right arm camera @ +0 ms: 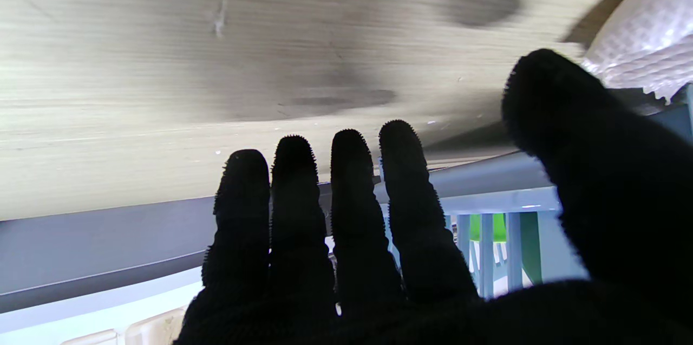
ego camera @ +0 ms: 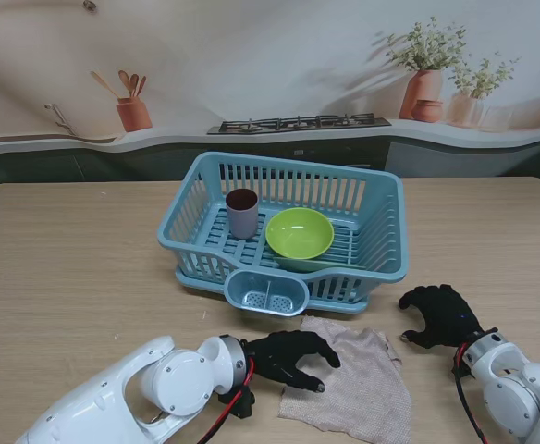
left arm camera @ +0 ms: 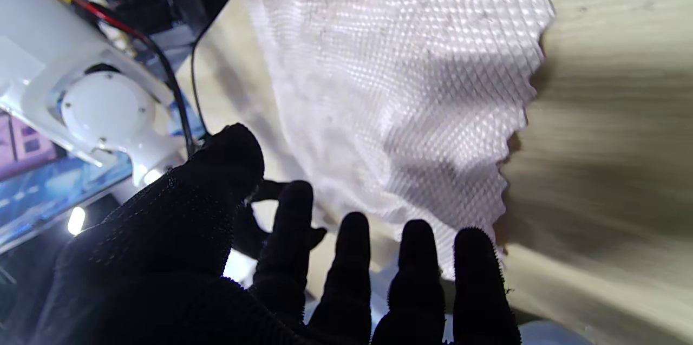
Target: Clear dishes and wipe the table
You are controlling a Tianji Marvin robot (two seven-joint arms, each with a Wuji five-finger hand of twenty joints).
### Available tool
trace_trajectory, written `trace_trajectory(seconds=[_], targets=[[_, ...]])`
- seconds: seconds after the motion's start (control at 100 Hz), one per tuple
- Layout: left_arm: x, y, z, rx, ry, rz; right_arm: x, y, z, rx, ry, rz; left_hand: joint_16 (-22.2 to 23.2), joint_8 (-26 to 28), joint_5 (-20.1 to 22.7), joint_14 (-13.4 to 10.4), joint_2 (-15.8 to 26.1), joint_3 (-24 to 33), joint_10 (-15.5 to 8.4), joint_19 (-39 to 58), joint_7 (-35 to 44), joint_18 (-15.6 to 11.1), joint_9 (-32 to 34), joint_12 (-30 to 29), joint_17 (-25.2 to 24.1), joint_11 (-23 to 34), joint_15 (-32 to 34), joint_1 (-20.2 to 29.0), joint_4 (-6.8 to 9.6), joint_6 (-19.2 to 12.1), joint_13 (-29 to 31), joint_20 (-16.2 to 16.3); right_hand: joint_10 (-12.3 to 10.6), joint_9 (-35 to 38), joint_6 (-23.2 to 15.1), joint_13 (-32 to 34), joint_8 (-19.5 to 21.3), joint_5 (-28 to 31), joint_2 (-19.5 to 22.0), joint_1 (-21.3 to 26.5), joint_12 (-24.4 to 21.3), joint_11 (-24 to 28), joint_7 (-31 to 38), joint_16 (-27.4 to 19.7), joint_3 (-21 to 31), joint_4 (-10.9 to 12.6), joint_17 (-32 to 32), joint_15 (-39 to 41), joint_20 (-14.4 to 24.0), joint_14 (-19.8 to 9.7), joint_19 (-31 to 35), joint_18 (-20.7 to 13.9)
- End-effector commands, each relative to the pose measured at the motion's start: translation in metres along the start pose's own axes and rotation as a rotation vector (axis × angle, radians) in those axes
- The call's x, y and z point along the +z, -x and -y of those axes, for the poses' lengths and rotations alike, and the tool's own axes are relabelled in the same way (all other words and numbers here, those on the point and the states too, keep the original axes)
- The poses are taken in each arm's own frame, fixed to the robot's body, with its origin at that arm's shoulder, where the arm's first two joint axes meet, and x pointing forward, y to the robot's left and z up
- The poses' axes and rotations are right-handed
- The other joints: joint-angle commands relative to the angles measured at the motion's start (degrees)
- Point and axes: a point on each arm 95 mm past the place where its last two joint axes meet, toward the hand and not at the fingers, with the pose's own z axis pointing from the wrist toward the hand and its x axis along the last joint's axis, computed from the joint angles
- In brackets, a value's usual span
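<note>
— Beige waffle-weave cloth (ego camera: pixel 351 377), where is it?
— Flat on the wooden desk (ego camera: pixel 76 259), near the blue plastic rack (ego camera: pixel 381 242). Left robot hand (ego camera: pixel 290 357) hovers over it, fingers spread; right robot hand (ego camera: pixel 441 314) released.

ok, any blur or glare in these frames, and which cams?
Stand view: sharp, evenly lit. Left wrist view: table streaked with motion blur, bright glare washing out the cloth, left robot hand a dark silhouette. Right wrist view: table smeared too, right robot hand black against it.
</note>
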Motion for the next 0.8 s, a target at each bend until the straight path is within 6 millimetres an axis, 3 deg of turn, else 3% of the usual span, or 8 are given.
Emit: trace_trajectory(seconds=[0.0, 0.16, 0.26, 0.43, 0.51, 0.6, 0.71, 0.79], targets=[[0.007, -0.005, -0.001, -0.01, 0.02, -0.004, -0.001, -0.002, 0.002, -0.001, -0.014, -0.003, -0.69, 0.44, -1.1, -2.02, 0.07, 1.17, -2.19, -1.5, 0.87, -1.75, -1.63, -0.61, 0.41, 0.28, -0.49, 1.05, -0.78, -1.8, -0.91, 0.45, 0.33, -1.0, 0.95, -1.7, 0.52, -0.39, 1.14, 0.56, -0.86, -1.02, -0.54, -0.28, -0.83, -0.63, -1.02, -0.38, -0.15, 0.12, -0.93, 0.49], [0.016, -0.005, -0.008, -0.041, 0.098, 0.041, -0.001, -0.003, 0.003, 0.002, -0.015, -0.003, -3.78, 0.39, -1.3, -3.21, 0.06, 0.86, -2.99, -2.92, 0.93, -0.87, -1.61, -1.88, 0.22, -2.12, -4.33, 2.19, -0.7, -2.6, -1.1, -1.86, 0.29, -1.0, 0.87, -1.7, 0.53, -0.37, 1.28, 0.49, -0.88, -1.05, -0.56, -0.28, -0.95, -0.6, -1.07, -0.36, -0.11, 0.1, -0.96, 0.42], [0.016, -0.002, -0.011, -0.037, 0.161, 0.088, -0.001, -0.003, 0.003, 0.004, -0.013, 0.0, -2.71, 0.38, -0.18, -1.66, -0.45, 0.58, -1.77, 0.6, 0.82, 1.27, -1.59, -1.21, -0.09, -0.85, -3.42, 1.75, -0.74, -2.87, -1.0, 0.27, 0.4, -1.02, 0.94, -1.75, 0.55, -0.33, 1.44, 0.51, -0.87, -1.04, -0.55, -0.29, -1.07, -0.57, -1.12, -0.38, -0.07, 0.13, -0.98, 0.42], [0.016, 0.002, -0.011, -0.029, 0.173, 0.135, -0.001, -0.004, 0.003, 0.02, -0.001, 0.015, -0.75, 0.1, 2.04, 3.44, -3.3, 4.6, 1.89, 12.59, 0.43, 2.31, -1.26, 0.63, -0.52, 2.57, 3.39, 3.96, -0.85, -0.89, 0.17, 1.93, 0.34, -1.0, 0.91, -1.81, 0.57, -0.35, 1.72, 0.52, -0.86, -1.01, -0.59, -0.27, -1.22, -0.52, -1.21, -0.36, 0.0, 0.06, -1.0, 0.43], [0.016, 0.004, -0.011, -0.02, 0.168, 0.16, -0.002, -0.005, 0.003, 0.025, 0.005, 0.02, -0.42, -0.01, 3.06, 5.49, -4.58, 6.83, 3.64, 19.36, 0.79, 4.1, -0.03, 1.16, -1.15, 3.53, 6.14, 5.31, -0.92, 0.21, 1.43, 2.06, 0.36, -1.03, 0.89, -1.77, 0.6, -0.31, 1.83, 0.56, -0.85, -1.0, -0.54, -0.25, -1.32, -0.48, -1.24, -0.31, 0.04, 0.08, -1.0, 0.36], [0.015, 0.009, -0.009, 0.013, 0.157, 0.178, -0.002, -0.004, 0.002, 0.026, 0.008, 0.021, 2.18, -0.57, 5.49, 10.7, -6.43, 9.93, 7.8, 25.29, 0.06, 6.34, 3.07, 2.1, 1.25, 5.13, 12.59, 7.67, -0.83, 3.36, 4.74, 3.28, 0.38, -1.03, 0.84, -1.82, 0.62, -0.2, 1.95, 0.53, -0.84, -0.96, -0.48, -0.24, -1.39, -0.45, -1.22, -0.29, 0.07, 0.1, -1.04, 0.26], [0.011, 0.019, -0.005, 0.12, 0.173, 0.199, -0.002, -0.004, 0.003, 0.026, 0.01, 0.023, 4.08, -2.0, 10.19, 13.86, -7.42, 11.95, 10.82, 27.44, -2.37, 9.07, 6.86, 2.88, 5.94, 6.39, 18.15, 8.98, -0.95, 7.71, 8.97, 4.66, 0.33, -1.09, 0.83, -1.78, 0.63, -0.21, 2.23, 0.49, -0.83, -0.95, -0.49, -0.19, -1.61, -0.38, -1.23, -0.17, 0.13, -0.01, -1.02, 0.2], [0.008, 0.026, -0.003, 0.165, 0.166, 0.215, -0.002, -0.004, 0.003, 0.027, 0.011, 0.026, 5.98, -2.38, 15.68, 17.58, -8.61, 14.06, 13.91, 29.31, -2.93, 11.84, 12.06, 3.92, 10.74, 8.21, 22.61, 10.6, -0.98, 10.78, 13.49, 6.45, 0.43, -1.05, 0.88, -1.86, 0.64, -0.22, 2.26, 0.57, -0.82, -0.91, -0.48, -0.15, -1.66, -0.34, -1.2, -0.11, 0.17, 0.11, -0.99, 0.05]])
